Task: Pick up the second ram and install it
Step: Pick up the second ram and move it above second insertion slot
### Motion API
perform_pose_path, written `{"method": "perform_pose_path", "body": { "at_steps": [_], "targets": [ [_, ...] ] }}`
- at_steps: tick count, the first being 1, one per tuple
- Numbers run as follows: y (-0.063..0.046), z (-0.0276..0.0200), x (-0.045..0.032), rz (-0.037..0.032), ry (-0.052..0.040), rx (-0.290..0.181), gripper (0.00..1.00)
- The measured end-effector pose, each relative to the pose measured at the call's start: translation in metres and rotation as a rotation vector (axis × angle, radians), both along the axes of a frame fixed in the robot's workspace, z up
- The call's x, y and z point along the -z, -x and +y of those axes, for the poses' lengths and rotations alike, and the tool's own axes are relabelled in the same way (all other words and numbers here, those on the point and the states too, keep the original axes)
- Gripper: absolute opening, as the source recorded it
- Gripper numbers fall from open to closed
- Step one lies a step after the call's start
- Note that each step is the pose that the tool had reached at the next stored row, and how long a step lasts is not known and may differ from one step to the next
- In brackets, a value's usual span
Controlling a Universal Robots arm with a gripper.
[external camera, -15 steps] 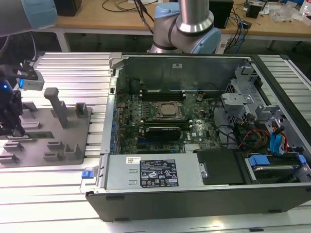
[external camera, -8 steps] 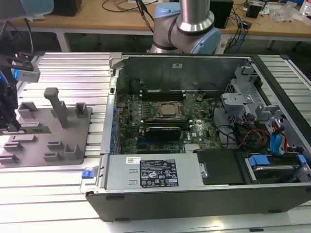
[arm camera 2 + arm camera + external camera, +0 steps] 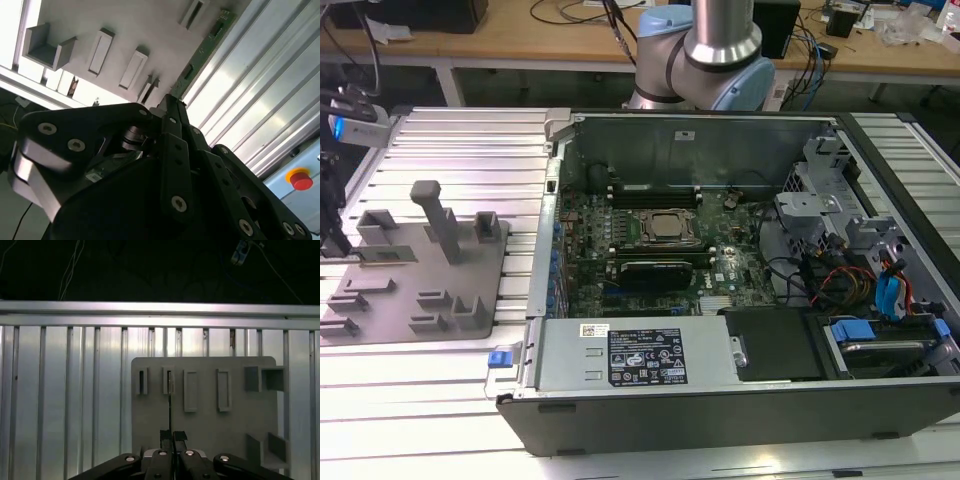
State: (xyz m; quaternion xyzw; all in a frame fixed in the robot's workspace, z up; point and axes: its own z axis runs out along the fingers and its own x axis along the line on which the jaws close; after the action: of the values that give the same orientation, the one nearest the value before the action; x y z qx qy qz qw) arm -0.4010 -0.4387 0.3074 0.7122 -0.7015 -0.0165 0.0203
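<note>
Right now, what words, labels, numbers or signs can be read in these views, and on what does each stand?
None can be read.
Black label on the silver cover: print too small.
White sticker beside it: too small.
Second ram, held in the gripper's jaws: markings too small.
Red button: no lettering shows.
</note>
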Motion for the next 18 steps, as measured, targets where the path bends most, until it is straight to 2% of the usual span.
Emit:
{"method": "perform_pose_path", "body": {
  "at_steps": [5,18],
  "targets": [
    [0.0,0.0005,-0.0157,0.0001,0.0001,0.0,0.09],
    [0.0,0.0026,-0.0412,0.0001,0.0009,0.0,0.09]
  ]
}}
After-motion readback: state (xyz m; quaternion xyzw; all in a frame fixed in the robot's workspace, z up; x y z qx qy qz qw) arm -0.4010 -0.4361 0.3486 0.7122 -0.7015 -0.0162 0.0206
